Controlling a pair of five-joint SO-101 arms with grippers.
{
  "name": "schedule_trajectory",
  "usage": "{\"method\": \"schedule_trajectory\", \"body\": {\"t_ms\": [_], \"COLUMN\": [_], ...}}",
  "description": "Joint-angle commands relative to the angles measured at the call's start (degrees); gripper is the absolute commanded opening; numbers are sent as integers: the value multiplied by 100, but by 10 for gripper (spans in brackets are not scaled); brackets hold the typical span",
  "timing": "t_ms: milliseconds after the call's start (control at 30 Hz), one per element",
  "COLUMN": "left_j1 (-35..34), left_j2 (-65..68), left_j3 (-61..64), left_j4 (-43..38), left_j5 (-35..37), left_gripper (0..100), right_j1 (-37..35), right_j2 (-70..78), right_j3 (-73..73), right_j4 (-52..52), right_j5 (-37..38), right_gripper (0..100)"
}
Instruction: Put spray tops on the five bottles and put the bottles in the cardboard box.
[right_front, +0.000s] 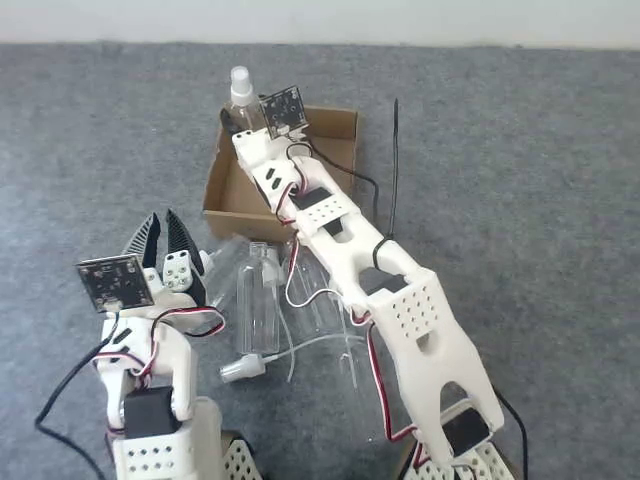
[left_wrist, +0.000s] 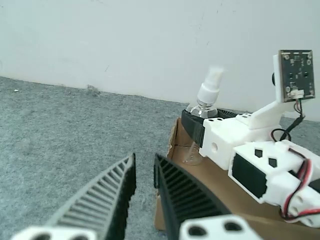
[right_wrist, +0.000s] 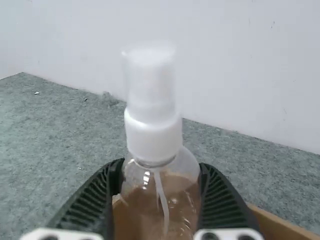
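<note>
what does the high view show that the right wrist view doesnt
High view's own: the left claw, spare bottles lying on the table between the arms, and a loose spray top. Right wrist view's own: the dip tube inside the held bottle. Both: the right claw shut on that capped bottle at a corner of the cardboard box.

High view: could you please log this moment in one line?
right gripper holds capped bottle over box | left gripper shut, empty | spare bottles on table
</note>
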Motion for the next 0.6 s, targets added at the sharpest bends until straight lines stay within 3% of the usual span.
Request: {"method": "schedule_trajectory", "body": {"t_ms": [0,333,567], "left_j1": [-44,-44,-44], "left_j2": [-123,-123,-123], "left_j3": [-163,-163,-163], "left_j4": [-176,-176,-176], "left_j5": [-44,-44,-53], "left_gripper": [59,59,59], "right_j1": [-66,-84,-84], "right_j2": [-40,-40,22], "right_j3": [-360,-448,-598], "right_j4": [-110,251,488], "right_j5": [70,70,62], "right_gripper": [53,69,303]}}
